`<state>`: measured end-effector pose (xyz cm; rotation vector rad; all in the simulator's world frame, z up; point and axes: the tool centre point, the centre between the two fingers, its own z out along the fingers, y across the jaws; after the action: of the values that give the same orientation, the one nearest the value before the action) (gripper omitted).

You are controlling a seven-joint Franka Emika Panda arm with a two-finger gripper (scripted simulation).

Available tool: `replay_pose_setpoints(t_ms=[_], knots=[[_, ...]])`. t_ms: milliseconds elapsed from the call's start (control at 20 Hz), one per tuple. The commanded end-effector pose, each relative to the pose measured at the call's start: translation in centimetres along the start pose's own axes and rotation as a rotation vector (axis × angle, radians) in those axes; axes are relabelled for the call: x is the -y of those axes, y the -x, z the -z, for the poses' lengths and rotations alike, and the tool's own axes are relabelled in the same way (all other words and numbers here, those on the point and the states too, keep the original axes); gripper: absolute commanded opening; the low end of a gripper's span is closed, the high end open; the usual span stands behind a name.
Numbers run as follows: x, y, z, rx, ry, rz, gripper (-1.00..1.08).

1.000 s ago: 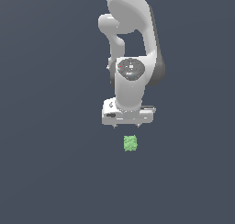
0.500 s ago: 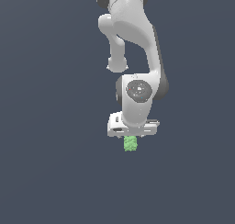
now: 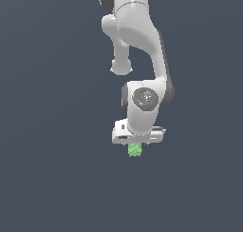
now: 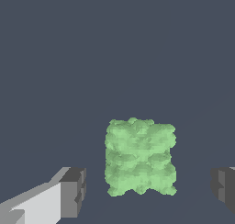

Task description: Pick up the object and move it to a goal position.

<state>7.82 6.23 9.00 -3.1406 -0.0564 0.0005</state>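
Green obj (image 4: 140, 162) sits on flat grey surface (image 4: 114, 48), directly under gripper (image 3: 138, 141), between its fingers (image 4: 73, 192); jaws wide apart w/ clear gaps both sides, nothing gripped; looks centred on obj for pre-grasp closing; goal pos not visible.

Exterior view: off-arm, distant, facing most of the arm (image 3: 142, 60) against a plain dark ground.
Wrist view: on-arm, close, looking past the fingertips (image 4: 73, 191).
Shared: green object (image 3: 135, 150) (image 4: 140, 157), gripper (image 3: 137, 143) (image 4: 149, 188).
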Motion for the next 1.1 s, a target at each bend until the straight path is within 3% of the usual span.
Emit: replay_pose_setpoints(t_ms=[0, 400, 700, 750, 1050], knots=[[0.0, 0.0, -0.5, 0.001, 0.000, 0.000, 1.00], [0.0, 0.1, -4.4, 0.000, 0.000, 0.000, 1.00], [0.0, -0.1, -4.9, 0.000, 0.000, 0.000, 1.00], [0.0, -0.1, -4.9, 0.000, 0.000, 0.000, -1.00], [0.0, -0.1, -4.9, 0.000, 0.000, 0.000, -1.00]])
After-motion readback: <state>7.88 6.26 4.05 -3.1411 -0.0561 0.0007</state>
